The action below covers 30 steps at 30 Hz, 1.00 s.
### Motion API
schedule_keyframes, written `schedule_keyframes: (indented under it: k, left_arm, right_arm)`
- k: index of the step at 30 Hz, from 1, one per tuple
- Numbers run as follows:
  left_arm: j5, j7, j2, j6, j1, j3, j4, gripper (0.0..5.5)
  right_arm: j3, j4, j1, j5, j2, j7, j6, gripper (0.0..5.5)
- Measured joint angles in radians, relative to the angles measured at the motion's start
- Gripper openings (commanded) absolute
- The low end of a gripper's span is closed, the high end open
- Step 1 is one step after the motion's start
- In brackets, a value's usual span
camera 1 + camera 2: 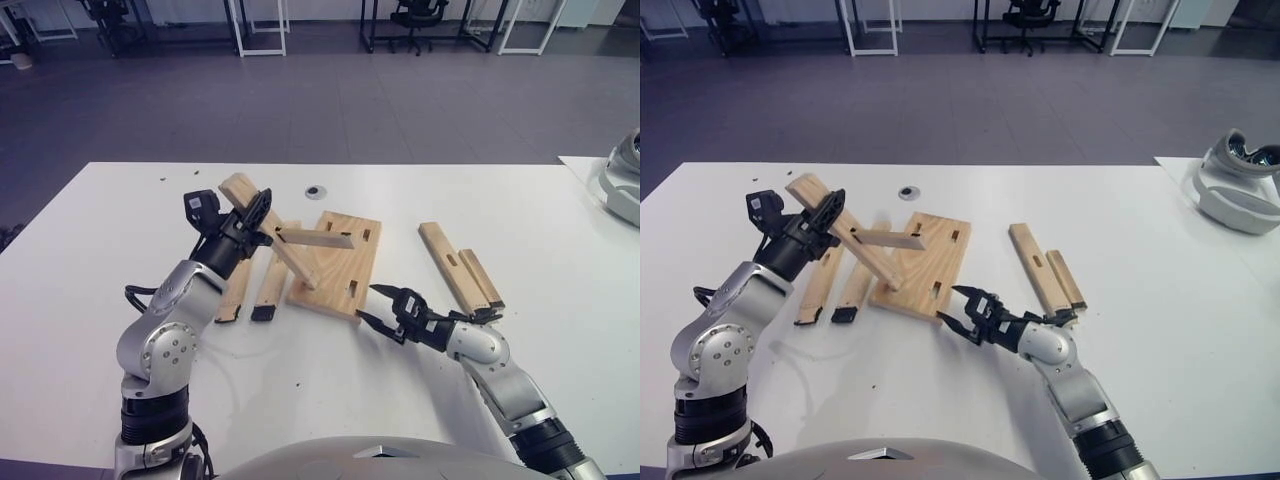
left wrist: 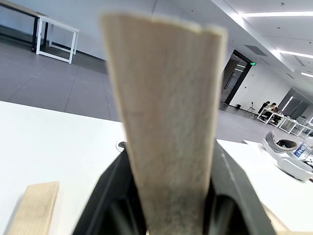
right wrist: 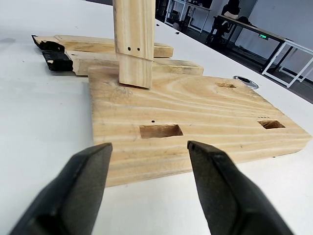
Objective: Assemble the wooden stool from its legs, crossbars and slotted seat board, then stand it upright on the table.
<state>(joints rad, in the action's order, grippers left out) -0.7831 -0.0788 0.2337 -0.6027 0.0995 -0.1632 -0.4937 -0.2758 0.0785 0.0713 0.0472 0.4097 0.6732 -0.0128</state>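
The slotted seat board (image 1: 340, 262) lies flat at mid-table. My left gripper (image 1: 255, 215) is shut on a wooden leg (image 1: 240, 190) that slants down until its lower end rests on the board. A crossbar (image 1: 315, 238) sticks out sideways from that leg. In the left wrist view the leg (image 2: 166, 122) sits clamped between the black fingers. My right gripper (image 1: 367, 302) is open just off the board's near edge, level with a slot (image 3: 160, 130). Two more legs (image 1: 237, 285) (image 1: 272, 280) lie left of the board. Two wooden pieces (image 1: 447, 262) (image 1: 481, 277) lie to its right.
A white headset (image 1: 1240, 195) rests at the table's far right. A round grommet (image 1: 317, 191) sits in the tabletop behind the board. A black cable (image 1: 135, 295) loops beside my left arm. Bare white table (image 1: 300, 370) stretches in front of the board.
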Motion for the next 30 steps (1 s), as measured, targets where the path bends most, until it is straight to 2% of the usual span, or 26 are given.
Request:
schedule_keyframes:
  k: [8, 13, 16, 22, 30]
  left_arm:
    - [0.089, 0.006, 0.01, 0.049, -0.021, 0.007, -0.011, 1.01]
    - [0.129, 0.003, 0.028, 0.041, -0.015, 0.051, -0.031, 1.01]
    - [0.15, 0.007, 0.066, -0.031, -0.006, 0.092, -0.077, 1.01]
    - [0.085, 0.087, 0.074, -0.228, 0.072, 0.054, -0.127, 1.01]
    - [0.219, 0.083, 0.079, -0.151, 0.004, 0.184, -0.139, 1.01]
  right_arm:
    - [-0.001, -0.003, 0.002, -0.005, 0.001, -0.002, 0.007, 2.9]
    - [-0.002, -0.007, 0.003, -0.01, 0.001, -0.001, 0.01, 2.9]
    - [-0.003, -0.008, 0.003, -0.012, 0.002, -0.001, 0.01, 2.9]
    - [-0.003, -0.012, 0.002, -0.013, 0.0, -0.006, 0.01, 2.9]
    - [-0.005, -0.029, -0.012, -0.017, -0.007, -0.01, 0.01, 2.9]
